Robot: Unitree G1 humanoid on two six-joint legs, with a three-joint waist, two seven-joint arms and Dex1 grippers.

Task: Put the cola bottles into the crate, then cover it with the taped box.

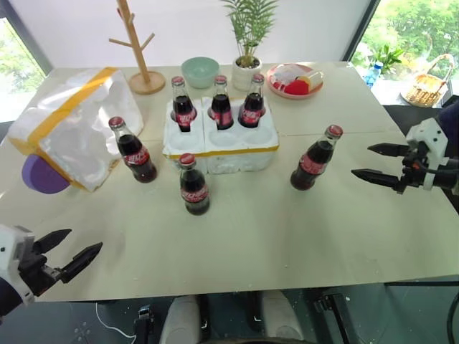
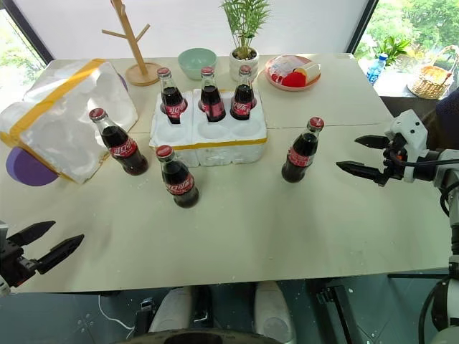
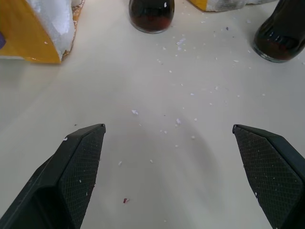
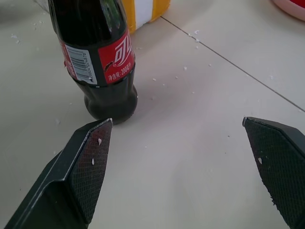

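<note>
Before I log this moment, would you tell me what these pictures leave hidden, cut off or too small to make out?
- Purple object: head views, mostly hidden behind the taped box; what it is cannot be told.
- Taped box's shipping label: not visible from this side.
- Food on the pink plate: head views, too small to identify.
- Bottle before the right end effector: right wrist view, its neck and cap are cut off by the top edge.

You've got three cola bottles (image 1: 221, 104) seated in the crate's (image 1: 222, 147) back wells, front wells empty. Three more stand on the table (image 1: 287, 236): one just left of the crate, one in front, one off to its right. Taped box (image 1: 72, 125) lies tilted at far left. Left gripper (image 1: 75, 252) and right gripper (image 1: 371, 162) both spread wide, holding nothing.
</note>
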